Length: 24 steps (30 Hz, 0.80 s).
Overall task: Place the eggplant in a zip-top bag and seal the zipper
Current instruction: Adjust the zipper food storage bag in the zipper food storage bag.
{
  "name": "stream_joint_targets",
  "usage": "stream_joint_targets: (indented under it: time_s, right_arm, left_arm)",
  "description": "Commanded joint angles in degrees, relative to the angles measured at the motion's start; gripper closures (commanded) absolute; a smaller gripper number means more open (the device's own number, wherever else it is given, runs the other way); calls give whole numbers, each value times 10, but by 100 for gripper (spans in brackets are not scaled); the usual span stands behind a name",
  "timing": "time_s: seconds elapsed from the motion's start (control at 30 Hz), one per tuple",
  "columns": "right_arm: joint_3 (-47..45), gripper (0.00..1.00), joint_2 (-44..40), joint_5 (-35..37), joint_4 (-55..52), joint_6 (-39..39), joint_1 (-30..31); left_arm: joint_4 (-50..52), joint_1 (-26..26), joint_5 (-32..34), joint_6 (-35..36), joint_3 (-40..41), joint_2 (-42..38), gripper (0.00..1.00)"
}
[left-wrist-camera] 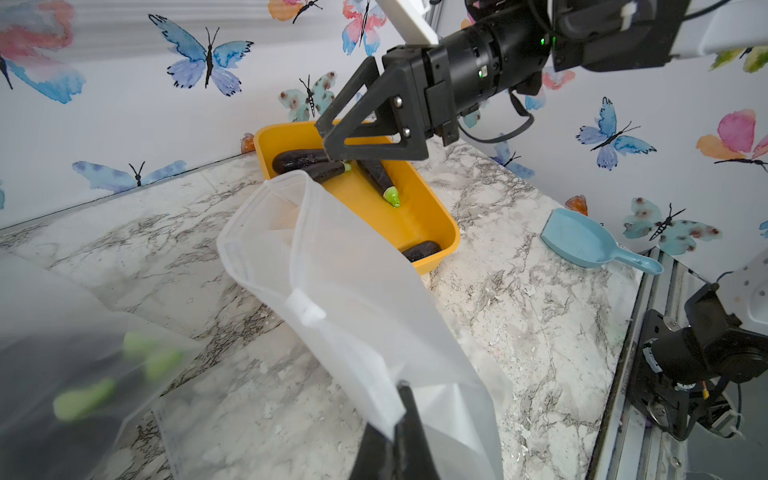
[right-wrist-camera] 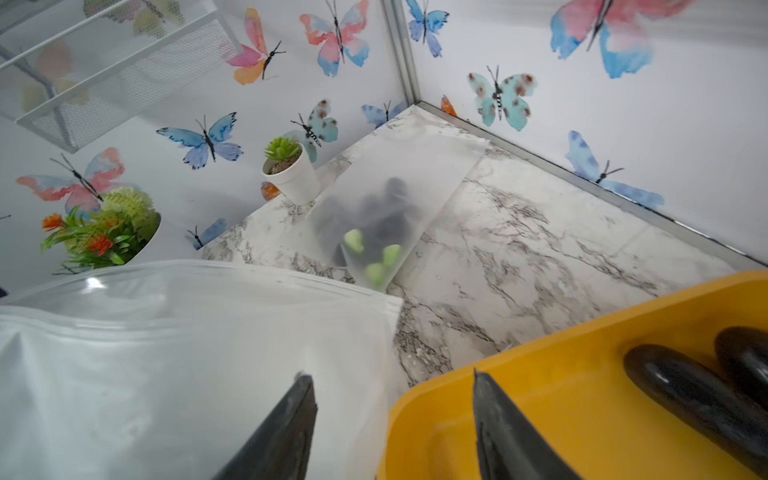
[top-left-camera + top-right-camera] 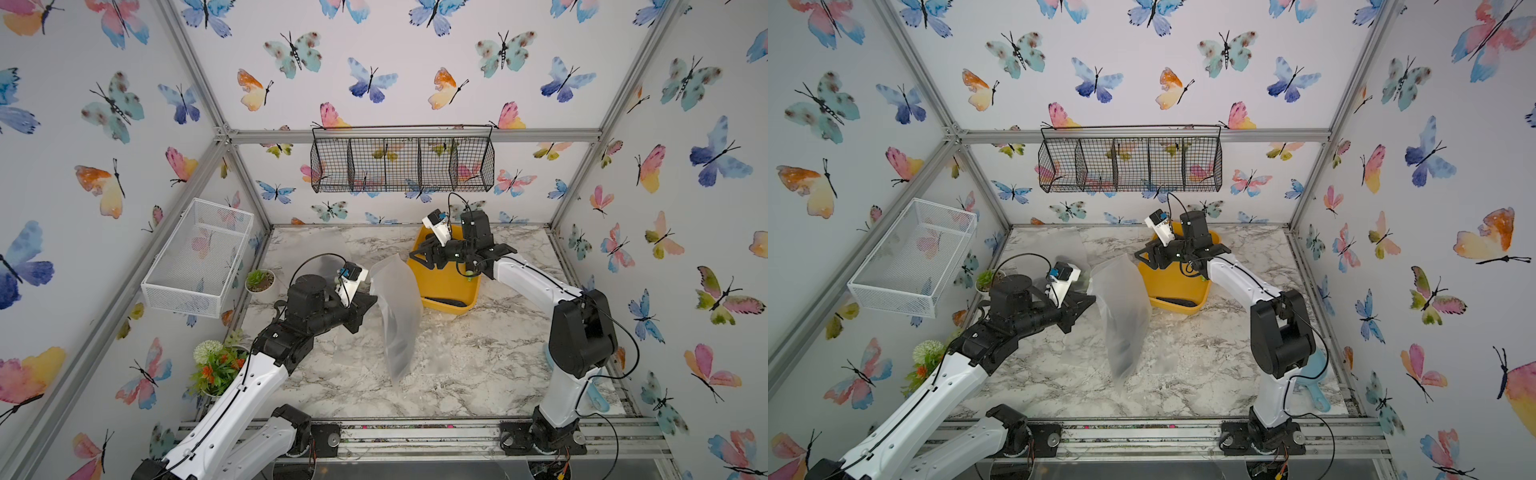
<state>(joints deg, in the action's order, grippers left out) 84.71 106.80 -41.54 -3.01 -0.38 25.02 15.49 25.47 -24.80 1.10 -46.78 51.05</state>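
Note:
A frosted zip-top bag [image 3: 399,316] [image 3: 1123,316] hangs tilted over the marble table, its open mouth [image 1: 270,216] turned toward a yellow tray [image 3: 446,286] [image 1: 415,220]. My left gripper [image 3: 371,300] [image 1: 403,388] is shut on the bag's edge. Dark eggplants [image 1: 299,160] [image 2: 685,390] with green caps lie in the tray. My right gripper [image 3: 417,257] [image 1: 326,139] [image 2: 390,374] stands open and empty above the tray's near-left rim. One of its fingers is in front of the bag [image 2: 166,365] and the other is over the tray [image 2: 540,374].
Another frosted bag [image 2: 374,220] holding eggplants lies flat at the back left. Near it stand a small potted plant [image 3: 259,280] and a flower pot [image 3: 216,365]. A blue scoop [image 1: 590,243] lies at the right. A white mesh basket [image 3: 199,257] and a black wire basket [image 3: 401,164] hang on the walls.

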Motion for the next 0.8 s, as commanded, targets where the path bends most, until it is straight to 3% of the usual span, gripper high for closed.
stream_joint_targets:
  time_s: [0.0, 0.1, 0.27, 0.5, 0.6, 0.63, 0.77]
  right_arm:
    - [-9, 37, 25, -105, 47, 10, -8]
    - [33, 38, 68, -199, 2, -5, -6]
    - [52, 39, 108, -240, -50, -30, 9]
    - [15, 42, 117, -287, -8, 9, 23]
    - [2, 52, 115, -322, 33, 39, 34]
    - [3, 61, 115, -323, 36, 38, 39]
    - [2, 81, 104, -290, 40, 51, 40]
  left_arm:
    - [26, -4, 10, 14, -16, -13, 100]
    - [35, -4, 12, 16, -22, -10, 100]
    - [37, -4, 16, 15, -24, -4, 100]
    - [33, -4, 17, 15, -23, 0, 100]
    - [28, -4, 19, 14, -18, 3, 100]
    - [25, -4, 22, 14, -16, 4, 100]
    - [26, -5, 51, 12, -18, 5, 100]
